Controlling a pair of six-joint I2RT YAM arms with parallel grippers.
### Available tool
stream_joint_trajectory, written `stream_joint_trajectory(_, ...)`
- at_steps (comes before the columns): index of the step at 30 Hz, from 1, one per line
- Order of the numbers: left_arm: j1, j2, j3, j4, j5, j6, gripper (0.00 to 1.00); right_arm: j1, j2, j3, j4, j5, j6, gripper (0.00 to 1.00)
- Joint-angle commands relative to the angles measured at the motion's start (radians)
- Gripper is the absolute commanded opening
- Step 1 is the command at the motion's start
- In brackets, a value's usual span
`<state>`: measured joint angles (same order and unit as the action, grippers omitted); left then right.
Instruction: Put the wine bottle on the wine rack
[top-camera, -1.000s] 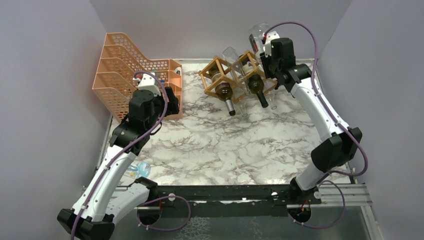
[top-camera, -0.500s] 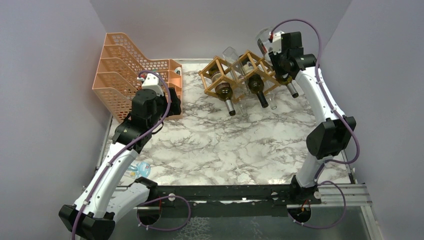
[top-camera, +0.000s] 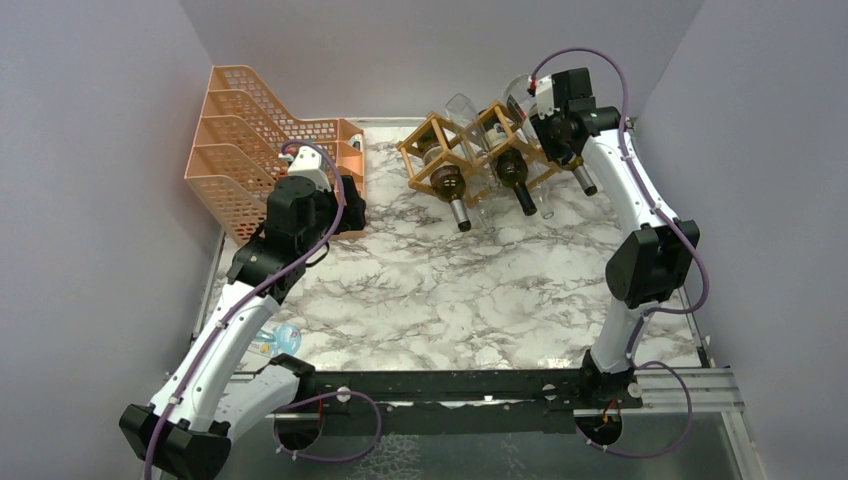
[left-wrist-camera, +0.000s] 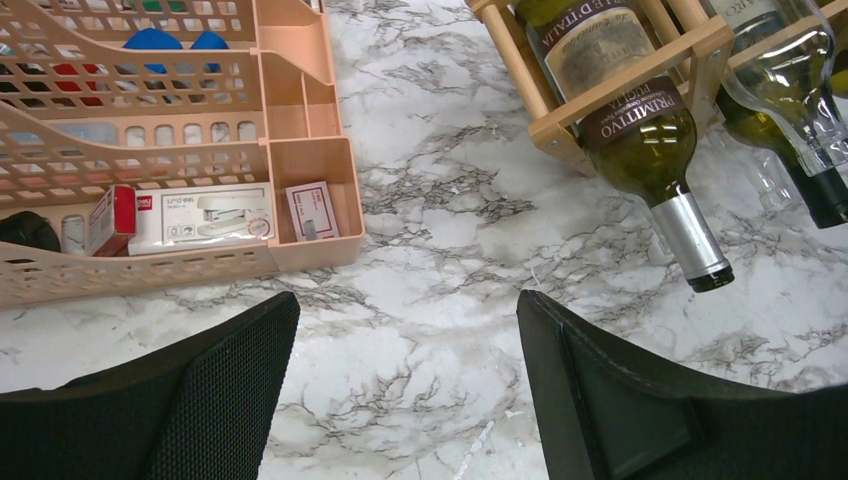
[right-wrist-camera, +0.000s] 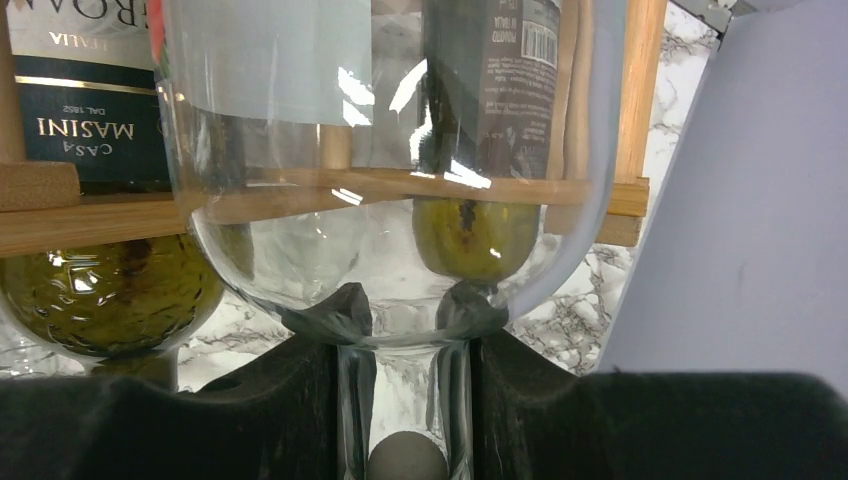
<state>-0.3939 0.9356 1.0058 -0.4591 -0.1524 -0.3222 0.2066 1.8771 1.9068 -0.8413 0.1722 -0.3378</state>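
Note:
The light wooden wine rack (top-camera: 440, 150) stands at the back of the table with several dark and clear bottles in its cells. It also shows in the left wrist view (left-wrist-camera: 560, 105) and the right wrist view (right-wrist-camera: 620, 190). My right gripper (top-camera: 548, 118) is shut on the neck of a clear glass wine bottle (right-wrist-camera: 400, 200), whose body (top-camera: 520, 90) sits over the rack's top right. My left gripper (left-wrist-camera: 405, 390) is open and empty over the marble table, beside the orange tray.
An orange mesh tiered file tray (top-camera: 255, 150) with small office items stands at the back left. Dark green bottle necks (left-wrist-camera: 690, 240) stick out of the rack toward the front. Grey walls close in on the left, right and back.
My right gripper has carried the clear bottle down, closer onto the rack's top right. My left arm has shifted slightly right.

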Motion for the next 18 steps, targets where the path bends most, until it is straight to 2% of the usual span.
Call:
stream_joint_trajectory(1,0.000,0.018,0.032,0.022,0.080,-0.019,0.87,0.002,-0.035,0.049,0.122,0.024,-0.005,0.18)
stream_joint_trajectory(4,0.000,0.045,0.041,0.013,0.116,-0.050,0.91,0.002,-0.033,0.034,0.120,0.015,-0.006,0.29)
stream_joint_trajectory(6,0.000,0.068,0.048,0.001,0.120,-0.085,0.98,0.001,-0.034,0.024,0.123,0.002,-0.004,0.37)
stream_joint_trajectory(10,0.000,0.116,0.069,-0.039,0.134,-0.104,0.99,0.001,-0.035,0.021,0.102,-0.013,0.019,0.52)
stream_joint_trajectory(13,0.000,0.129,0.069,-0.039,0.152,-0.100,0.99,0.002,-0.041,0.020,0.086,-0.029,0.046,0.55)
stream_joint_trajectory(18,0.000,0.143,0.069,-0.038,0.179,-0.011,0.99,0.002,-0.073,0.018,0.073,-0.061,0.075,0.61)
